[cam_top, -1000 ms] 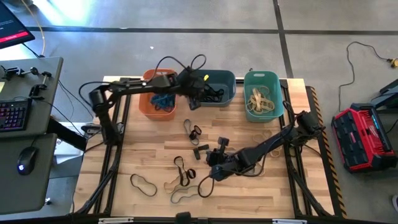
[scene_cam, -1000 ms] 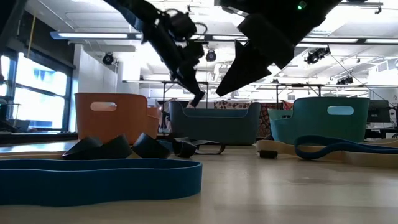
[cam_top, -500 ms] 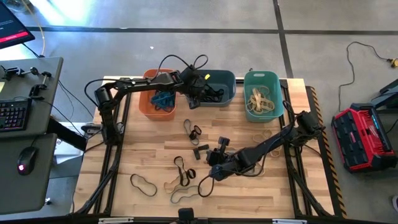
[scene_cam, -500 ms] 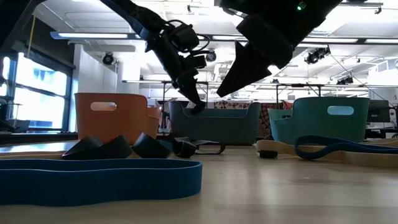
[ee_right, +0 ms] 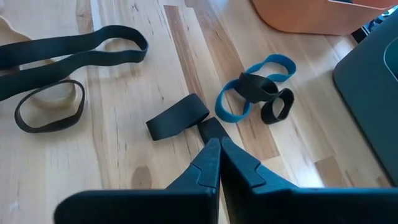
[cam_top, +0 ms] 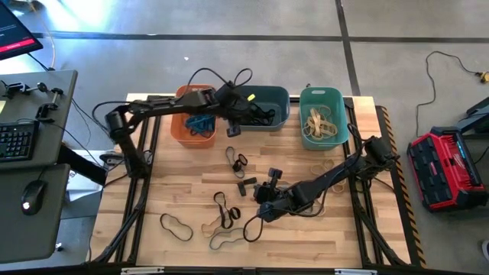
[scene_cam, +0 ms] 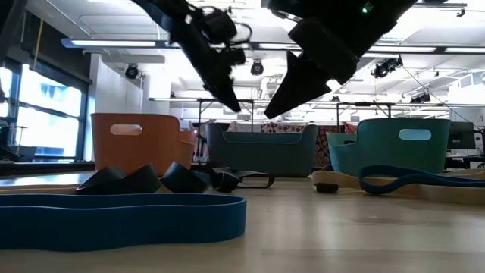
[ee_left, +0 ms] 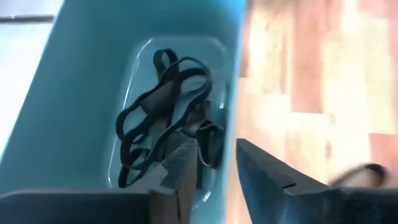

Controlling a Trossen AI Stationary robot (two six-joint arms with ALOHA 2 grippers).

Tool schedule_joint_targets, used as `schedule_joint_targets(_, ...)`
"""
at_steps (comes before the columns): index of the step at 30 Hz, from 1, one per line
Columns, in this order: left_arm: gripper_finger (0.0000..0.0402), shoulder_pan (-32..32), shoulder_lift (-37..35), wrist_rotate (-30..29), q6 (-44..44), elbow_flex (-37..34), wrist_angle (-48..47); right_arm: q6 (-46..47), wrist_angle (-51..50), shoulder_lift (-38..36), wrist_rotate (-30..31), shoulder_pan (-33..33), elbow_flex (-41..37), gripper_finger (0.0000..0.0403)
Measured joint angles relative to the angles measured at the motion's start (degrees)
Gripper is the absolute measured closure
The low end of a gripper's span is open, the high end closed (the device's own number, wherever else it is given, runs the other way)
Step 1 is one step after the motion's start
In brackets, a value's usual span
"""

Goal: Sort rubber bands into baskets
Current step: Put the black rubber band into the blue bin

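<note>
Wooden tabletop (cam_top: 183, 198) holds loose rubber bands (cam_top: 224, 214) short of the slate basket (cam_top: 276, 99), over which the left gripper (cam_top: 231, 128) hangs parted, seemingly releasing dark ones there; the right gripper (cam_top: 266, 211) rests closed nearer.

This is a robotics lab in a large open workshop hall. A wooden table (cam_top: 306, 229) on a black metal frame stands on a grey concrete floor (cam_top: 229, 61) crossed by dark lines. On the left a desk carries a keyboard (cam_top: 15, 141) and a mouse (cam_top: 30, 197); on the right a red and black tool case (cam_top: 445, 168) sits on the floor (a loose cable (cam_top: 435, 72) trails near it). Beyond the table, ceiling light strips (scene_cam: 114, 43), tall windows (scene_cam: 42, 114) and further workbenches show.
</note>
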Motion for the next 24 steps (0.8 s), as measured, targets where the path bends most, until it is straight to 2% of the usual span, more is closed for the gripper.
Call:
schedule_joint_targets(6, 0.0373, -4.15, -10.46, 0.06, -1.23, -9.22, -0.08, -1.88, 2.17, 0.0, -0.34, -2.1, 0.0, 0.0403)
schedule_joint_targets(8, 0.0393, -5.85, -14.47, 0.04, -2.17, -13.11, 0.13, -3.8, 4.51, 0.01, -2.12, -3.23, 0.0, 0.0403)
schedule_joint_targets(17, 0.04, -18.43, -32.6, 0.05, -9.44, -27.12, -0.39, -13.3, 13.98, 0.68, -10.52, -8.11, 0.0, 0.0403)
schedule_joint_targets(24, 0.0401, -34.52, -41.17, -0.26, -19.05, -32.67, -6.11, -14.76, 13.99, 0.7, -10.67, -8.77, 0.0, 0.0403)
